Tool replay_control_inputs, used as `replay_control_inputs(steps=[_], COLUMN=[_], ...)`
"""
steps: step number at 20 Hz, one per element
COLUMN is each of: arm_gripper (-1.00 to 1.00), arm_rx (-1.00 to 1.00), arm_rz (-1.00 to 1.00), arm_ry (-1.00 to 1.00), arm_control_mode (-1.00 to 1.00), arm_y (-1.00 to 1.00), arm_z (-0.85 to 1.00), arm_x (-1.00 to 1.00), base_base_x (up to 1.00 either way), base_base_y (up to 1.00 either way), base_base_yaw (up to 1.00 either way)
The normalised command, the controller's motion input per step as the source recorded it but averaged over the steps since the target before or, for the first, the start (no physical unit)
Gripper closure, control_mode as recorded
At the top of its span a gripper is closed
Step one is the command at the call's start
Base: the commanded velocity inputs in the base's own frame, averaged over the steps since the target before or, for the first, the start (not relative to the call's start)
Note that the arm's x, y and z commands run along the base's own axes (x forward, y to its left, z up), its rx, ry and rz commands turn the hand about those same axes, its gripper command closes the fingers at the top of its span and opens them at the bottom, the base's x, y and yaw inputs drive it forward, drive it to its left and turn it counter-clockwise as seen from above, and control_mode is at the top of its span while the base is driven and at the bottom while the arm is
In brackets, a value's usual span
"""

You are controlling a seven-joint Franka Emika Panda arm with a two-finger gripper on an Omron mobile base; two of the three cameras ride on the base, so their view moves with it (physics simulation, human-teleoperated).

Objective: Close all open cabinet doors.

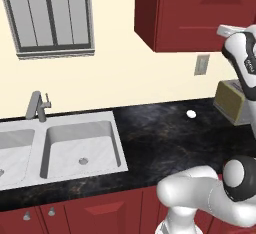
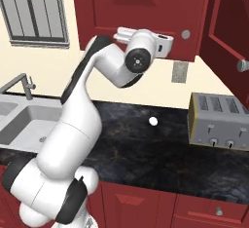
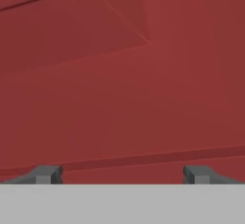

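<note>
Two tall dark red cabinet doors hang above the counter. The left door lies flush with the cabinet, its round grey knob at the lower right corner. The right door stands swung out toward me, its knob near the picture's edge. The cabinet also sits at the top right of the left base view. My gripper is open, with nothing between its fingertips, and faces a red door panel at very close range. My hand sits raised at the left door's lower edge.
A silver toaster stands on the black counter under the open door. A small white ball lies mid-counter. A double sink with a faucet is to the left, below a window. A wall outlet sits under the cabinet.
</note>
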Motion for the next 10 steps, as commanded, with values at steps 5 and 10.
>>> replay_control_inputs(steps=[5,10], arm_gripper=[-1.00,-1.00], arm_rx=[0.00,0.00], arm_rz=[0.06,0.05], arm_ry=[0.00,0.00], arm_control_mode=[-1.00,-1.00], arm_y=[0.00,0.00], arm_z=[0.00,0.00], arm_x=[0.44,0.41], base_base_x=[0.00,0.00], base_base_y=[0.00,0.00], base_base_yaw=[0.00,0.00])
